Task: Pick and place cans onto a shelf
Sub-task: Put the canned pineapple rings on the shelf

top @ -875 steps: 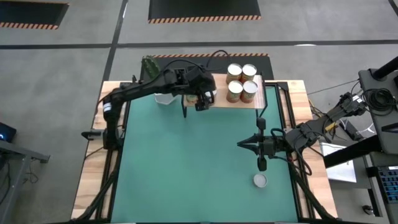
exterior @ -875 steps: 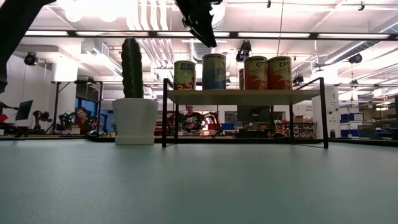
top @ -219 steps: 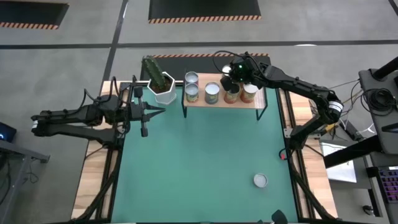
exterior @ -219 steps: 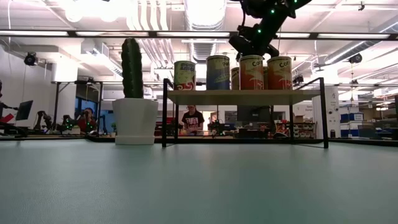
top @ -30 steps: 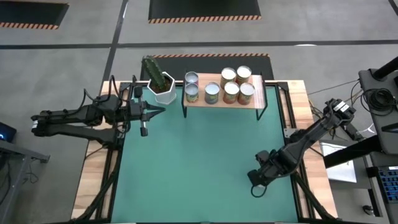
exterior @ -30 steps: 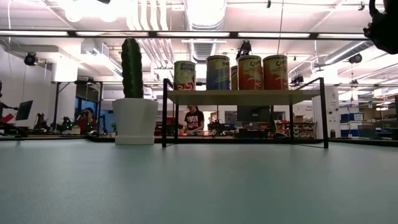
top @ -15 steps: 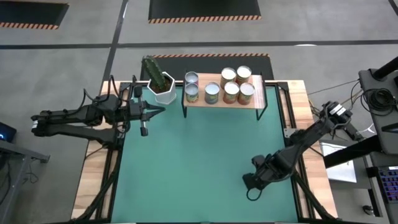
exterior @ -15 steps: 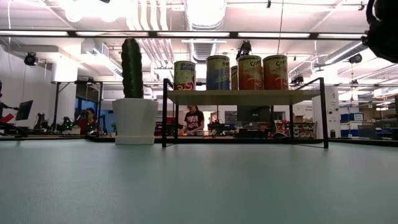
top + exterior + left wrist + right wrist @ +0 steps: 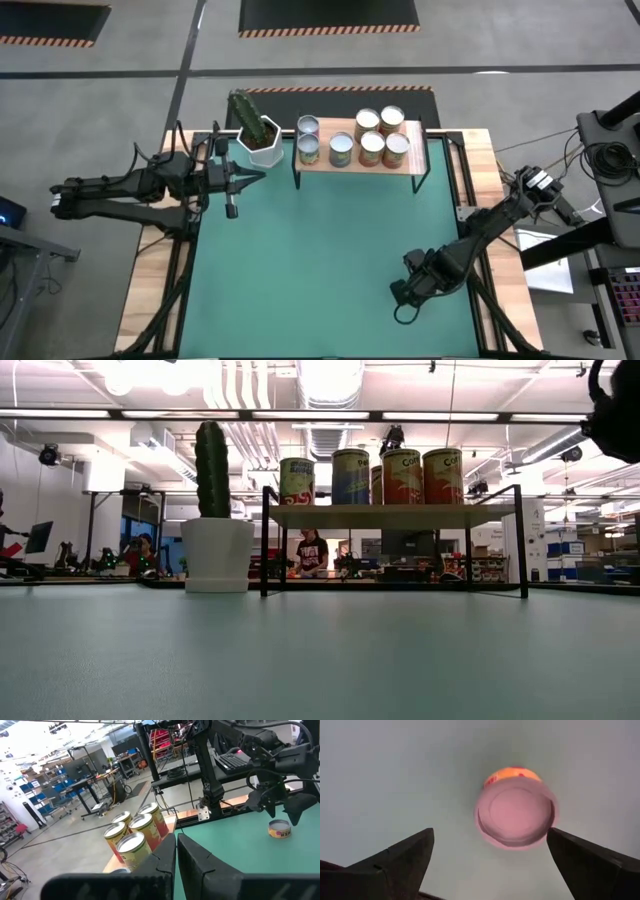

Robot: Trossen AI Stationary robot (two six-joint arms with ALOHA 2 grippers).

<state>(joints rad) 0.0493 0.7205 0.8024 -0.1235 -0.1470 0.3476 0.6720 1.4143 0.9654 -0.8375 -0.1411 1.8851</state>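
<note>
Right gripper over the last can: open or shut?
Open. In the right wrist view the right gripper has its fingers spread wide on both sides of the can, not touching it.

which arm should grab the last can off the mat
Right. The right gripper hangs open directly over the can, a finger on either side. The left gripper waits shut by the cactus pot.

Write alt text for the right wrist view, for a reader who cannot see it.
Looking straight down, the right gripper hangs open above a single upright can on the green table mat. Its two dark fingers are spread wider than the can's silvery top, not touching it; a strip of orange label shows at the can's edge.
</note>
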